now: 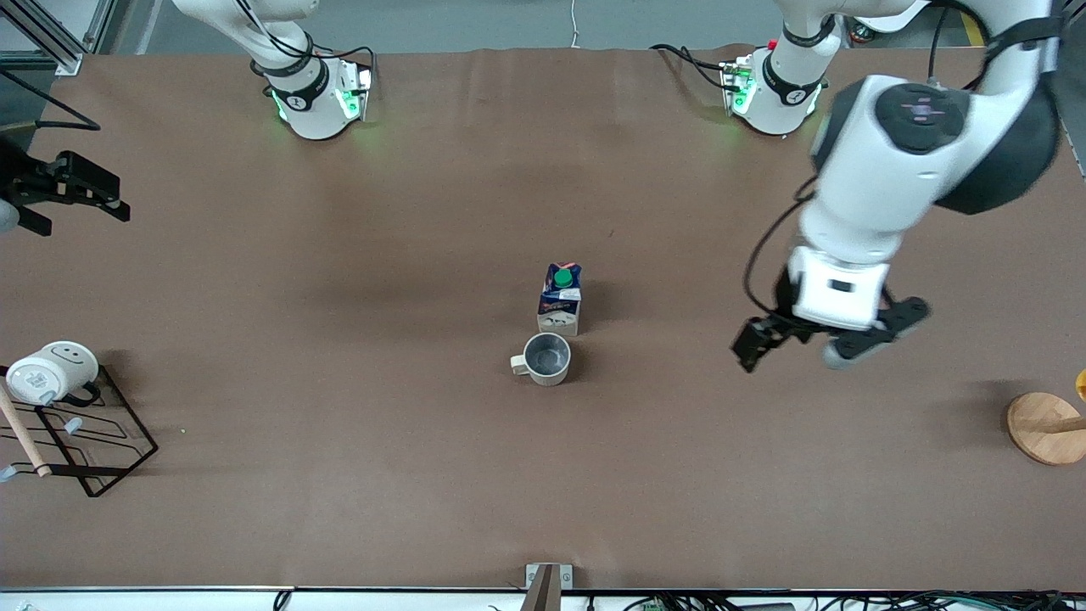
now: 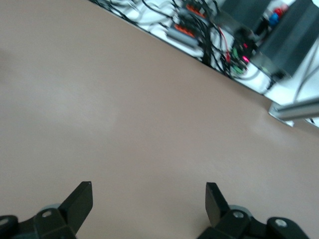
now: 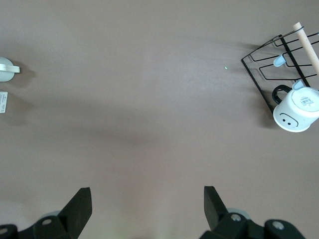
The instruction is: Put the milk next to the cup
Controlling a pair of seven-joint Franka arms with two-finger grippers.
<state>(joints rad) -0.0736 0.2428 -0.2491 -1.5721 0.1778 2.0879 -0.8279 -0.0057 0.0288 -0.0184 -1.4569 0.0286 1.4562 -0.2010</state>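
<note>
1. Two grippers, both empty. The left gripper point(image 1: 827, 339) hangs spread wide over bare brown table point(image 1: 339, 255), at three o'clock from the carton, likely because the carton is already set down.
2. The right gripper point(image 1: 72, 191) waits, fingers parted, at the right arm's end.
3. Upright, the blue-and-white gable-top milk carton point(image 1: 560, 299) with its green cap sits just beside the grey-beige cup point(image 1: 545, 358), at the cup's twelve o'clock; placement looks done.

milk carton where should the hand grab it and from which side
Grip the milk across its flat side walls, below the gable and green cap. It stands upright, so a hand coming from above or from the left arm's end fits. The cup sits right beside it, nearer the front camera, so avoid that side. The left hand, open over bare table, looks better placed; the right hand waits, also open.
</note>
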